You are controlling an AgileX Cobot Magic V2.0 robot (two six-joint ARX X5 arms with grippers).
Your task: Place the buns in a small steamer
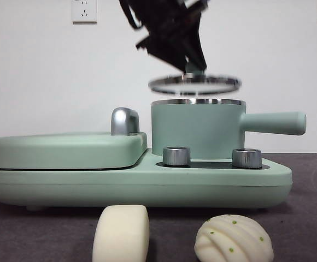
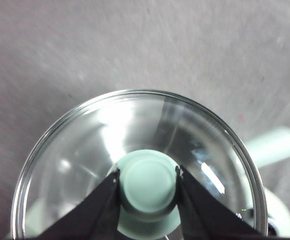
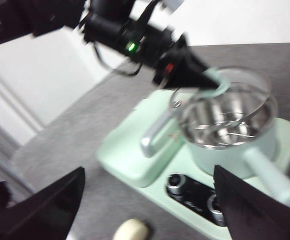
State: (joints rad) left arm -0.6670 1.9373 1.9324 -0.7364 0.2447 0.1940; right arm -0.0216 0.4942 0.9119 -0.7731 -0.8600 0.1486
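The smooth loaf-shaped bun [image 1: 121,233] and the ridged bun with green specks [image 1: 233,239] lie on the dark table in front of the appliance. The small steamer [image 1: 198,129], a mint-green pot with a steel rim and a side handle [image 1: 273,123], stands open on its base. My left gripper [image 2: 147,176] is shut on the green knob [image 2: 148,181] of the glass lid [image 1: 194,84] and holds it a little above the pot's rim. The right wrist view shows the pot [image 3: 235,122], the lifted lid and one bun [image 3: 131,231]. My right gripper [image 3: 147,200] is open, high above the table.
The flat mint-green griddle [image 1: 65,150] with a chrome handle [image 1: 124,120] is shut at the left of the pot. Two steel knobs [image 1: 176,155] stand on the base in front of the pot. A white wall with sockets stands behind.
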